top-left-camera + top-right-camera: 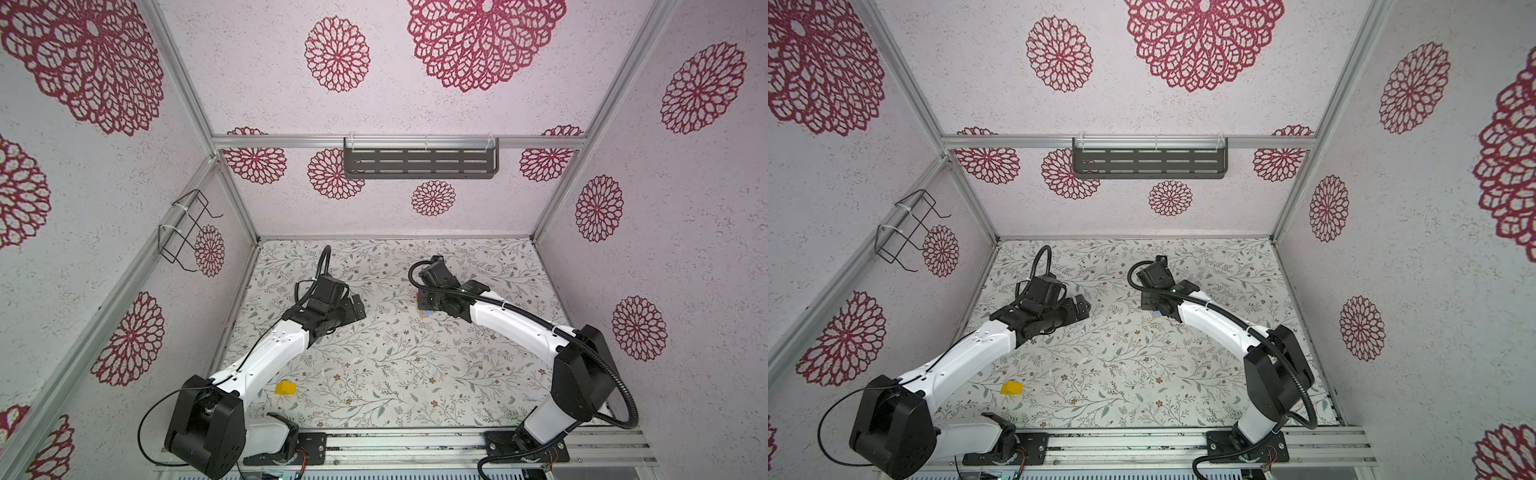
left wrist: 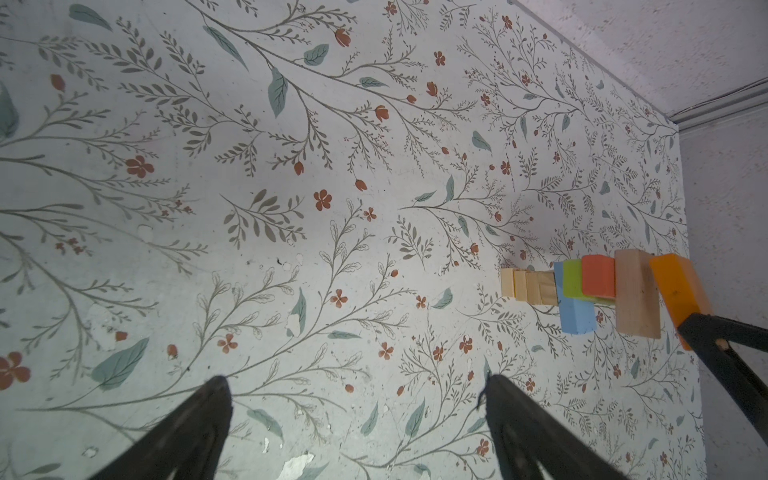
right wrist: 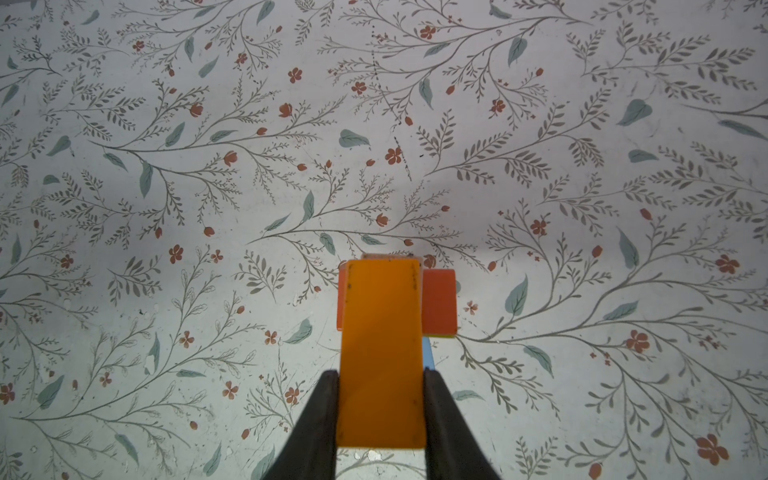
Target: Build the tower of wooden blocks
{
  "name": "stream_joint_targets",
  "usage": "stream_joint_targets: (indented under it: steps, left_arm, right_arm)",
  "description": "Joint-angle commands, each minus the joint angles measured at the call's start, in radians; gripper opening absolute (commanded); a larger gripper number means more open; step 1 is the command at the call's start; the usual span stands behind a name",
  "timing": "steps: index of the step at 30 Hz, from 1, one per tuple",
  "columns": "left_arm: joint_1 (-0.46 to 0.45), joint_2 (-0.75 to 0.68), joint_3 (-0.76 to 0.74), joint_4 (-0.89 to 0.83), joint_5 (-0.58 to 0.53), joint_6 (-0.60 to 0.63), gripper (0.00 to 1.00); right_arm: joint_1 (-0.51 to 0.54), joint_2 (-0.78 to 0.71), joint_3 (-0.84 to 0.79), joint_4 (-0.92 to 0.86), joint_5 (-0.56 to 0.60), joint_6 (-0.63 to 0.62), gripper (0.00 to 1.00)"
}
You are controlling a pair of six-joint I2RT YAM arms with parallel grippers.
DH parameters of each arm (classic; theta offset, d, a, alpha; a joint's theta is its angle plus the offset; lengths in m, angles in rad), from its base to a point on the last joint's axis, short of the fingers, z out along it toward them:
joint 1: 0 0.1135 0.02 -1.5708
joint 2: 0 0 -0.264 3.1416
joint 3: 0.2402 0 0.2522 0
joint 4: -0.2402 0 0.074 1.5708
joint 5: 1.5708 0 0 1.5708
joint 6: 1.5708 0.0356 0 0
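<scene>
The wood block tower (image 2: 582, 286) stands in the middle of the table, right of centre: natural cubes (image 2: 528, 286) at the base, then a blue (image 2: 575, 320), a green (image 2: 572, 278), a red-orange (image 2: 598, 276) and a plain bar (image 2: 636, 299). My right gripper (image 3: 381, 374) is shut on an orange bar (image 3: 380, 332), held slightly tilted just over the plain bar; I cannot tell if they touch. In both top views that gripper (image 1: 428, 303) hides most of the tower. My left gripper (image 2: 356, 380) stands open and empty to the tower's left. A yellow block (image 1: 285, 387) lies by the left arm's base.
The floral table (image 1: 395, 374) is closed in by patterned walls on three sides. A dark slotted shelf (image 1: 419, 162) hangs on the back wall and a wire rack (image 1: 187, 228) on the left wall. An aluminium rail (image 1: 415, 444) runs along the front edge.
</scene>
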Motion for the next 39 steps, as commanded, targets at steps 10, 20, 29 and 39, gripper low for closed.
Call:
stream_joint_targets:
  steps: [10, 20, 29, 39]
  left_arm:
    - [-0.008, -0.013, -0.011, 0.008, -0.011, 0.005, 0.98]
    - [-0.009, -0.022, -0.012, 0.000, -0.013, 0.009, 0.98]
    - [-0.008, -0.025, -0.011, -0.002, -0.013, 0.008, 0.97]
    - [-0.008, -0.030, -0.008, -0.006, -0.015, 0.010, 0.97]
  right_arm:
    - [-0.006, 0.012, 0.020, 0.003, 0.016, 0.016, 0.00]
    - [-0.006, 0.013, 0.025, 0.001, 0.016, 0.015, 0.00]
    - [-0.006, 0.022, 0.029, -0.005, 0.007, 0.015, 0.05]
    - [-0.006, 0.030, 0.050, -0.019, 0.001, 0.007, 0.23]
